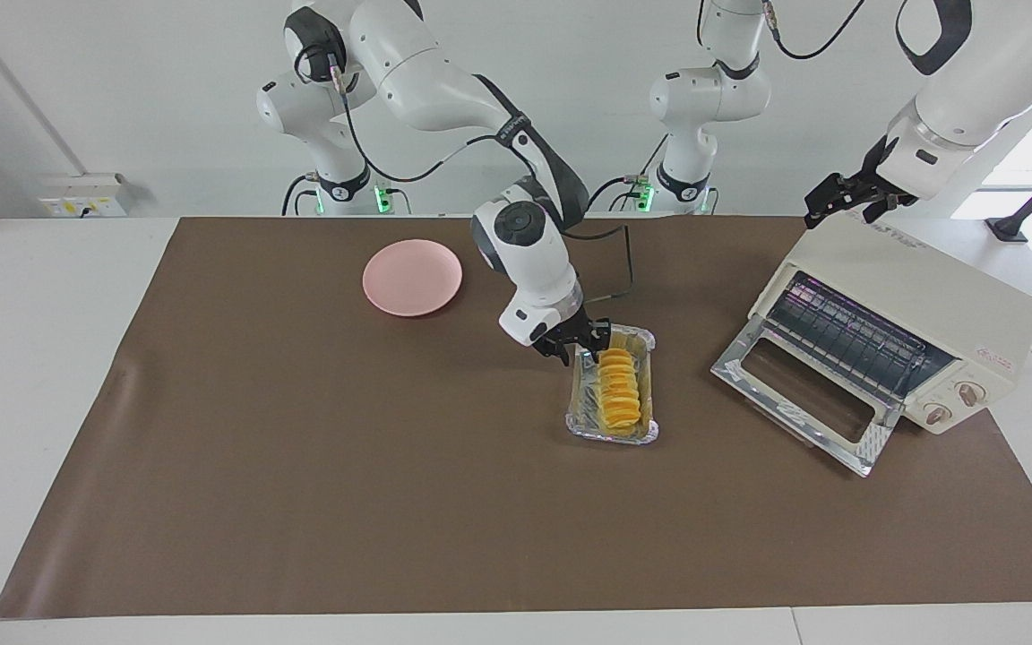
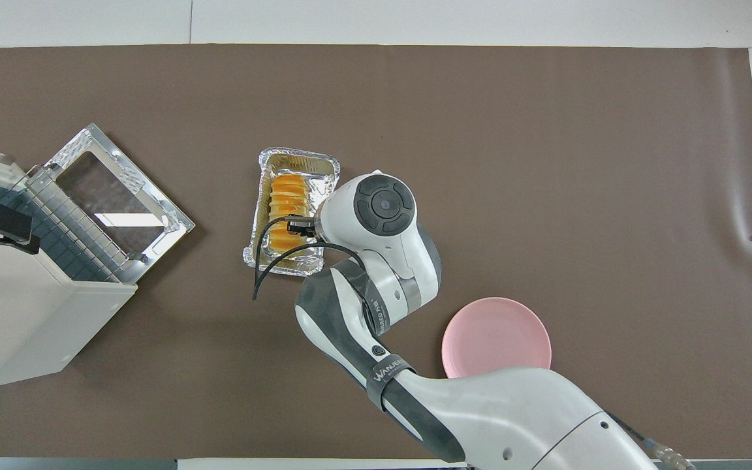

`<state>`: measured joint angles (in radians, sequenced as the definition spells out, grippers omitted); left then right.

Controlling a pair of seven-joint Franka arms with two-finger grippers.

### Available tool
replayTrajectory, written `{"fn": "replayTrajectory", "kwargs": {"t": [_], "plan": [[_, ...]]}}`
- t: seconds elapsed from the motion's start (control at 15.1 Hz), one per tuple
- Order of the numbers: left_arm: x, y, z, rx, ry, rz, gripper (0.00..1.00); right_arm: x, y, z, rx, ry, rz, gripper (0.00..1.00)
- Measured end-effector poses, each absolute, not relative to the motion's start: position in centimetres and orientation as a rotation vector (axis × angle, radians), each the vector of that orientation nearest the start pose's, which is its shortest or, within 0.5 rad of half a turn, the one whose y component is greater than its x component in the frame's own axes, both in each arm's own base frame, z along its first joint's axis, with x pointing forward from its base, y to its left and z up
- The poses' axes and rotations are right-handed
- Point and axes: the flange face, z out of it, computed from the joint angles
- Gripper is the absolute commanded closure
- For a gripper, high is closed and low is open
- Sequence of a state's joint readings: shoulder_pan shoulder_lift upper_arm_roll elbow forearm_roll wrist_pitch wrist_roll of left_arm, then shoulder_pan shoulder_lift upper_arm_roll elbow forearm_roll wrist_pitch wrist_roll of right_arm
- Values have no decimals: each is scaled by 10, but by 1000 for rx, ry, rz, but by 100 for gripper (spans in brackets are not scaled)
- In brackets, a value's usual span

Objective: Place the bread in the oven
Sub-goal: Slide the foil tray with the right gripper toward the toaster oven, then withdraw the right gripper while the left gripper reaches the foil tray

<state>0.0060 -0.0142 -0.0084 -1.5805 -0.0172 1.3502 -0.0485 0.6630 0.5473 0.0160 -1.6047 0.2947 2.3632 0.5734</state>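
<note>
One brown-covered bench (image 1: pixel 301 502) carries one oven (image 1: pixel 892 331), door down, one pink plate (image 1: pixel 412 277) and one foil tray (image 1: pixel 589 421) holding one bread (image 1: pixel 619 394). Right pincer (image 1: pixel 580 349), grip unclear, sits at the tray's rim; left pincer (image 1: pixel 843 199), spread wide, hovers over the oven.

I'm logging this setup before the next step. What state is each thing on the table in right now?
oven: door dropped open, rack bare.
bread: lying in the foil tray, not in the oven.
foil tray: flat on the mat, holding the bread.
pink plate: nothing on it.
right gripper: over the tray's rim.
left gripper: waiting above the oven, jaws open.
</note>
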Motion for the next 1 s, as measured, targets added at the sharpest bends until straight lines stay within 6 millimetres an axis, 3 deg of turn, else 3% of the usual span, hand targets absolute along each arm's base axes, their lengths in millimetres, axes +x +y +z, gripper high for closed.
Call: {"fn": "replayTrajectory", "kwargs": {"t": [0.2,0.33,0.46,0.66,0.8,1.0], "plan": [[525,-5,611,-3134,-64,341,0,563,435,379,-2888,58,-73,0],[524,-15,611,-3132,-36,340,0,570,402,425,-2932,15,-94,0],[526,-35,612,-3131,2,314,0,577,352,469,-2961,-76,-81,0],[533,-77,617,-3138,-30,166,0,587,253,518,-3013,-167,-54,0],[538,-109,616,-3151,-21,66,0,591,192,538,-3068,-211,-60,0],[553,-152,593,-3169,49,-4,0,579,133,554,-3091,-242,0,0]]}}
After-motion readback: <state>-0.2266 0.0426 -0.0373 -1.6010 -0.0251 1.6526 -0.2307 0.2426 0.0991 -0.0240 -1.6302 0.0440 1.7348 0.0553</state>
